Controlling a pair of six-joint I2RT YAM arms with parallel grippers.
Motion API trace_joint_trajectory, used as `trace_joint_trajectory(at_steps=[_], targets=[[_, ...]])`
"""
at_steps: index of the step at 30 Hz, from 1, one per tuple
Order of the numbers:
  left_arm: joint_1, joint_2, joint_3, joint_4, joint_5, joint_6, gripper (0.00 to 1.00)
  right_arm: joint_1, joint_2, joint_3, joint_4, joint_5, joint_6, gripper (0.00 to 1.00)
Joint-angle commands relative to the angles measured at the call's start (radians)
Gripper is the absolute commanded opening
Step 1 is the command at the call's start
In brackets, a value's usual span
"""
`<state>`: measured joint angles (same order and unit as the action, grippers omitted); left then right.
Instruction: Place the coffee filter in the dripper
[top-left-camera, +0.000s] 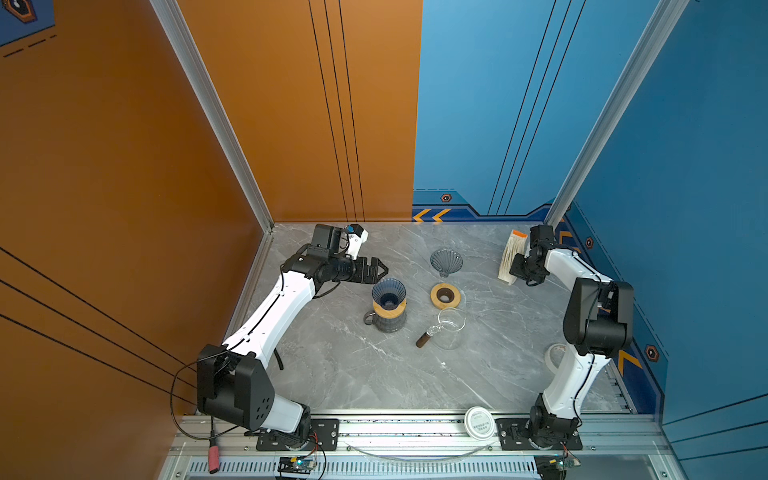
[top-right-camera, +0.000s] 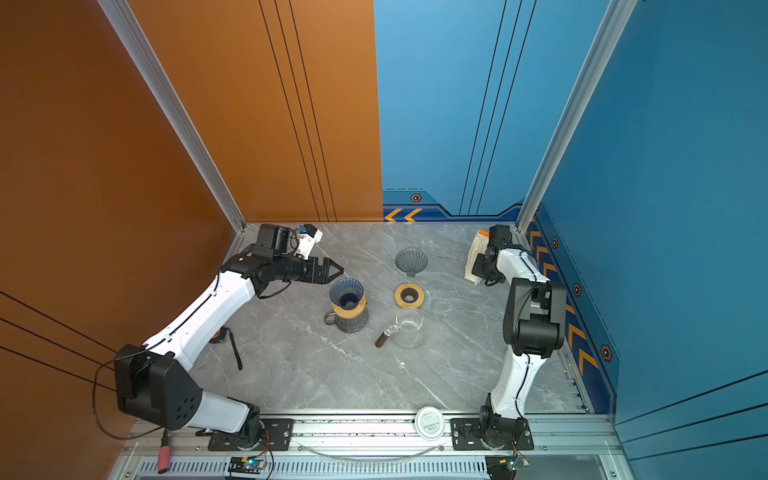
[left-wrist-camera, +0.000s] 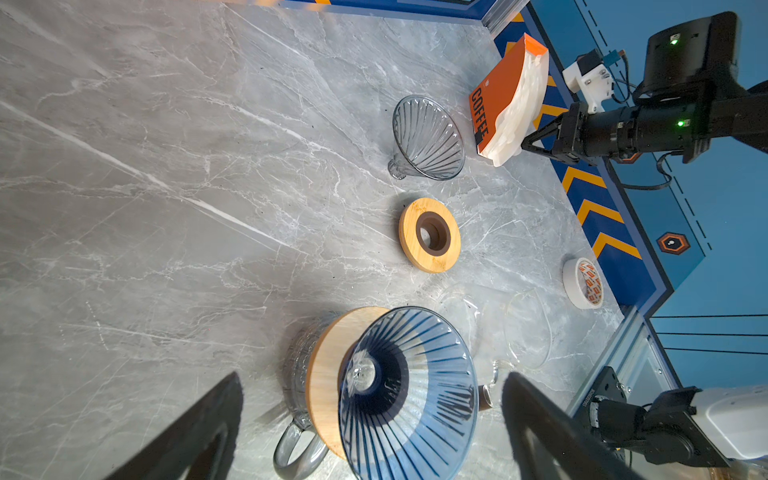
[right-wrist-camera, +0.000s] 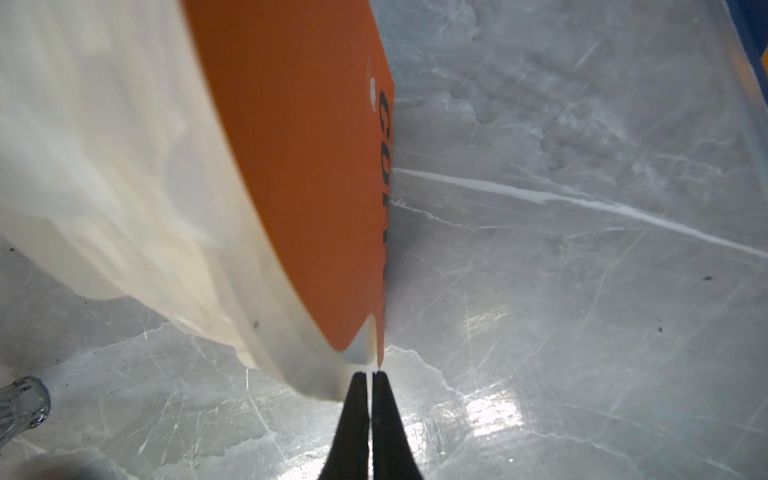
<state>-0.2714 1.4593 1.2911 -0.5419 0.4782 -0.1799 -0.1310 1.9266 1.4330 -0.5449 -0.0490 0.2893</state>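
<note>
The coffee filters are a white stack (right-wrist-camera: 124, 166) in an orange "COFFEE" sleeve (left-wrist-camera: 494, 99), standing on edge at the back right (top-left-camera: 512, 257) (top-right-camera: 476, 257). My right gripper (right-wrist-camera: 369, 374) is shut, its tips right at the pack's lower corner (left-wrist-camera: 523, 145); I cannot tell whether a filter edge is pinched. A blue ribbed dripper (top-left-camera: 388, 293) (top-right-camera: 346, 293) (left-wrist-camera: 409, 390) sits empty on a wooden collar atop a grey carafe. My left gripper (top-left-camera: 380, 269) (top-right-camera: 336, 270) (left-wrist-camera: 372, 376) hovers open just behind it.
A clear dripper (top-left-camera: 446, 262) (left-wrist-camera: 428, 139) lies on its side mid-table. In front of it are a wooden ring (top-left-camera: 445, 295) (left-wrist-camera: 430, 235) and a glass pitcher (top-left-camera: 451, 328) with a brown handle. A tape roll (left-wrist-camera: 582, 282) lies near the right wall, a white lid (top-left-camera: 479, 422) on the front rail.
</note>
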Motion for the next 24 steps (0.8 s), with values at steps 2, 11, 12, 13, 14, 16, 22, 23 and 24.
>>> trace_joint_trajectory(at_steps=[2, 11, 12, 13, 14, 16, 22, 23, 24], targets=[[-0.010, 0.010, 0.031, -0.016, -0.014, 0.014, 0.98, 0.000, -0.079, -0.032, 0.002, 0.011, 0.014, 0.00], [-0.012, 0.013, 0.030, -0.017, -0.013, 0.016, 0.98, 0.005, -0.120, -0.068, -0.007, 0.021, 0.019, 0.03], [-0.012, 0.013, 0.031, -0.016, -0.011, 0.016, 0.98, 0.004, -0.116, -0.064, -0.007, 0.028, 0.017, 0.07], [-0.011, 0.013, 0.031, -0.016, -0.011, 0.016, 0.98, 0.002, -0.108, -0.058, -0.007, 0.031, 0.018, 0.13], [-0.014, 0.015, 0.032, -0.016, -0.012, 0.016, 0.98, 0.001, -0.100, -0.050, -0.007, 0.028, 0.017, 0.16], [-0.014, 0.016, 0.034, -0.016, -0.011, 0.016, 0.98, -0.001, -0.078, -0.034, -0.005, 0.024, 0.019, 0.19], [-0.016, 0.021, 0.039, -0.017, -0.011, 0.014, 0.98, 0.001, -0.009, 0.017, 0.011, 0.011, 0.030, 0.18], [-0.016, 0.022, 0.039, -0.017, -0.010, 0.014, 0.98, 0.001, 0.002, 0.026, 0.011, 0.008, 0.031, 0.17], [-0.018, 0.022, 0.039, -0.017, -0.012, 0.014, 0.98, 0.001, 0.009, 0.032, 0.011, 0.008, 0.031, 0.17]])
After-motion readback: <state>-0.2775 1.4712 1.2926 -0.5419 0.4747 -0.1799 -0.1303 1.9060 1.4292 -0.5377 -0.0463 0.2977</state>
